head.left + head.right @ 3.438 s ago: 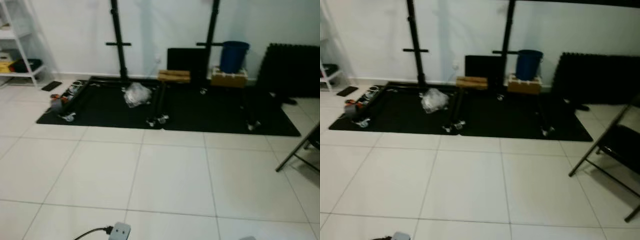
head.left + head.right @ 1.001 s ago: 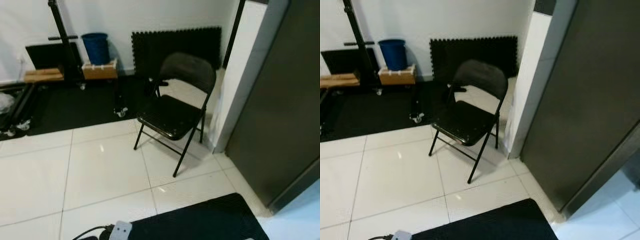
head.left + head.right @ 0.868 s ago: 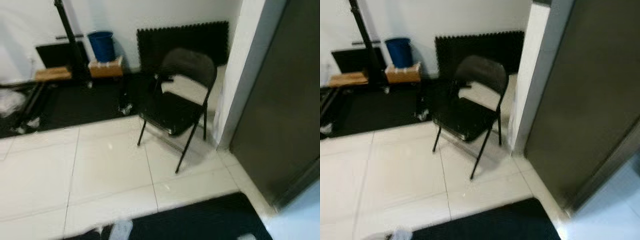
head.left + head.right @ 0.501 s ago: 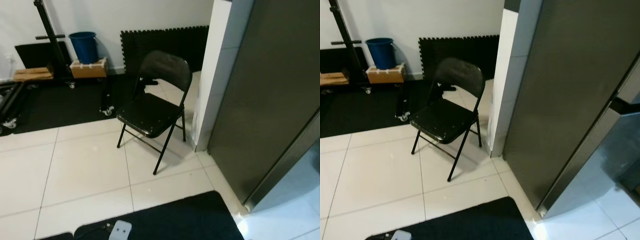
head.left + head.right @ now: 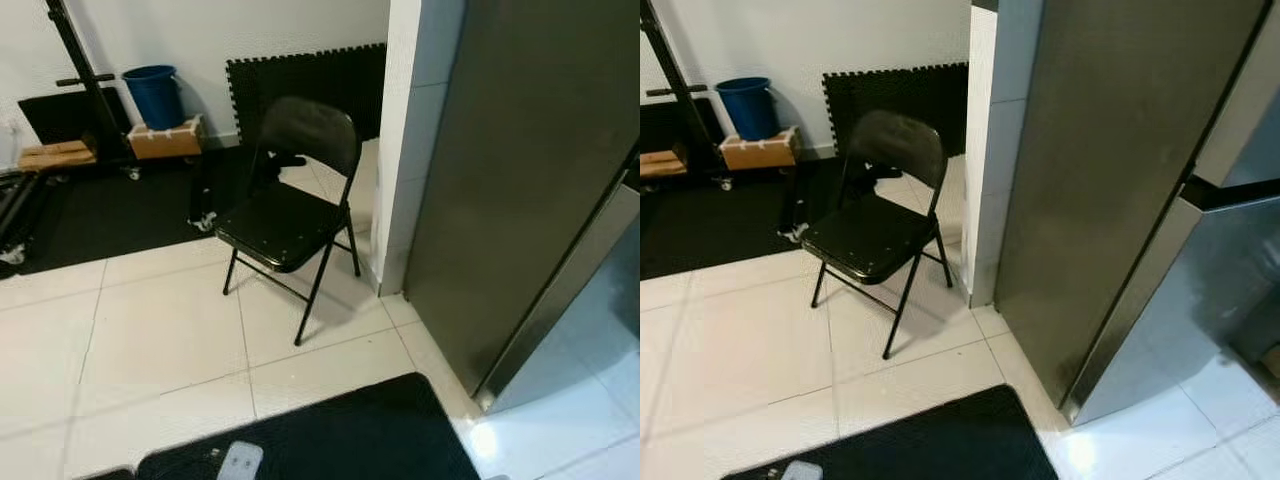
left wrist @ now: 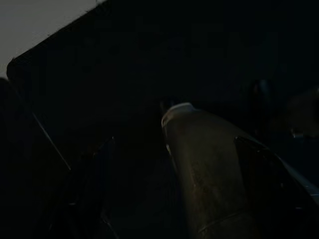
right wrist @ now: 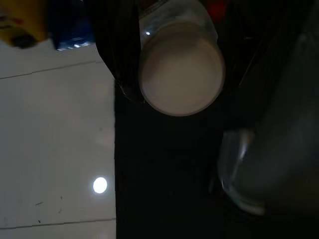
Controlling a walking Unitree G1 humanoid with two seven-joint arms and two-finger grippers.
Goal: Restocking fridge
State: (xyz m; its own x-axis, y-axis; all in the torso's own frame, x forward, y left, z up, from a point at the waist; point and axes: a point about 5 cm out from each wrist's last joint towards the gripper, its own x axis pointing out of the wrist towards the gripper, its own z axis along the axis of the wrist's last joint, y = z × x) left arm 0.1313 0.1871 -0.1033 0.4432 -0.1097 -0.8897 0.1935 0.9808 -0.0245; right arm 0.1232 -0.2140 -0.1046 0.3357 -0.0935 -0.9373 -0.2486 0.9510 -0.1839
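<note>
Right gripper: jaws pinched on a white-bottomed container, seen end-on in the wrist view above a black mat and pale tiles. Left gripper: view too dark, jaw state cannot be told. Fridge stands to the robot's right, doors closed, beside a white pillar; folding chair just beyond. Judged early: item carried, fridge not yet opened, nothing stocked.

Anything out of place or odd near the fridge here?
Mildly: a black folding chair stands angled on the tiles beside the white pillar, close to the fridge's side. A small white device at the bottom of the view moves with the robot. Nothing looks spilled or broken.
</note>
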